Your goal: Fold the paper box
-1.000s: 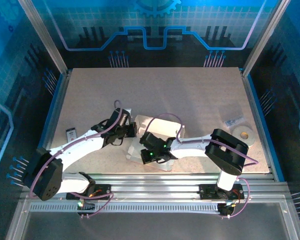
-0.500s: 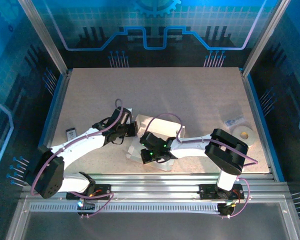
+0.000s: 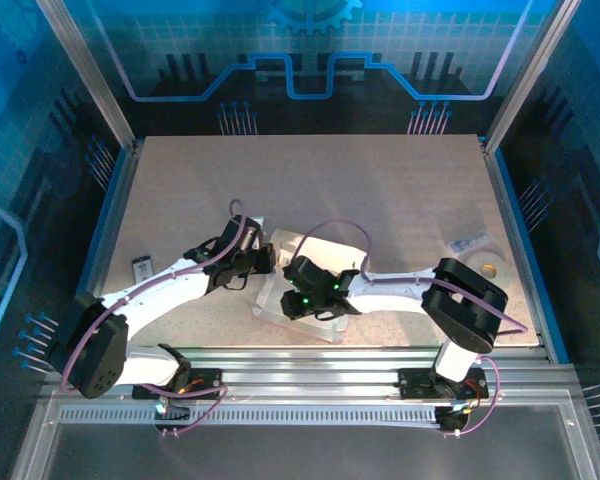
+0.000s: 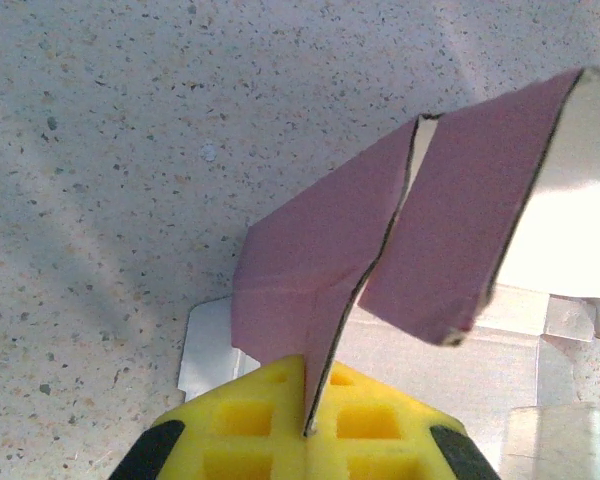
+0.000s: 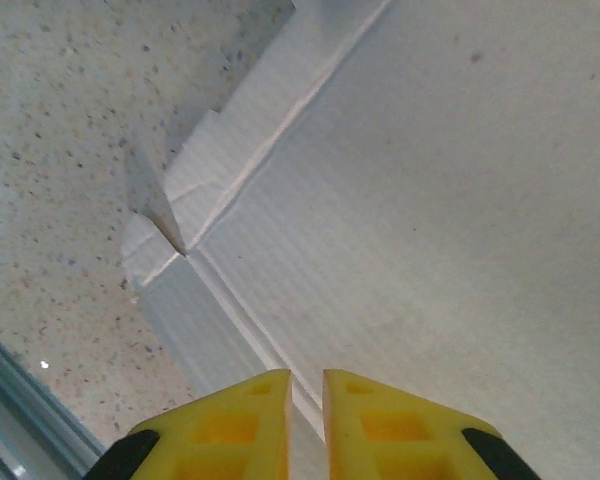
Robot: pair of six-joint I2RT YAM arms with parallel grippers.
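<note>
Speckled table (image 3: 380,200) is carrying the paper box (image 4: 450,230), whose pink flap the left pincer (image 4: 305,425) is pinching, while the barely parted, empty right pincer (image 5: 307,400), hovering just above, is lifting away from the box.

The right gripper (image 3: 302,300) has edged toward 12 o'clock over the paper box (image 3: 288,244), jaws now slightly parted; its elbow (image 3: 467,303) swung toward 3 o'clock, partly covering the tape roll (image 3: 492,266).

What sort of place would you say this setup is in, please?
Most likely a robot lab work cell: a speckled table fenced by aluminium rails, blue printed wall panels around it, and a left arm and right arm bolted at the near edge, at a paper box.
</note>
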